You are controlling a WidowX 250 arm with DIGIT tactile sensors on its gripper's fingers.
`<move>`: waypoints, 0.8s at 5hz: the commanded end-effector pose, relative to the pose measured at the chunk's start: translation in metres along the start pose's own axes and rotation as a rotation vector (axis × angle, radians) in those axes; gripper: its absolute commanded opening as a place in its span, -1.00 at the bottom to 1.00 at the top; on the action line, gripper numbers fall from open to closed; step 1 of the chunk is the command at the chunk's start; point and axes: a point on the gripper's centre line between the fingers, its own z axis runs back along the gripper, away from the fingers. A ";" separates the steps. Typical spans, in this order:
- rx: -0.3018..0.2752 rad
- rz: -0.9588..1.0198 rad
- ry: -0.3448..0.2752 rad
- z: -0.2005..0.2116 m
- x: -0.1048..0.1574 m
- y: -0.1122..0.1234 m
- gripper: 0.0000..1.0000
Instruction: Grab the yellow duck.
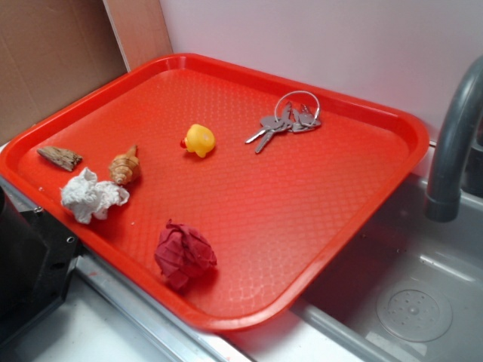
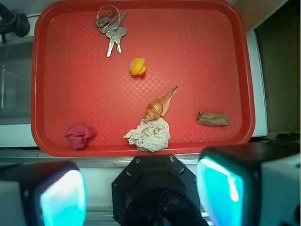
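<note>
Wrist view shows my hand (image 2: 141, 195) with its two padded fingers (image 2: 61, 197) spread wide and empty, high above the near rim of the red tray (image 2: 42, 94). The yellow duck (image 2: 137, 66) sits alone mid-tray, beyond the seashell (image 2: 160, 106) and the crumpled white paper (image 2: 149, 134), short of the keys (image 2: 112, 32). I judge it light, rubbery and rounded, likely to squirt out, so I would close across its plump body, low down.
</note>
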 end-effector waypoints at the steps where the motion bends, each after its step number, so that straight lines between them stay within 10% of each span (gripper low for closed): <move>1: 0.000 0.000 0.000 0.000 0.000 0.000 1.00; 2: 0.079 -0.133 -0.020 -0.029 0.038 -0.001 1.00; 4: 0.056 -0.219 -0.113 -0.084 0.091 0.022 1.00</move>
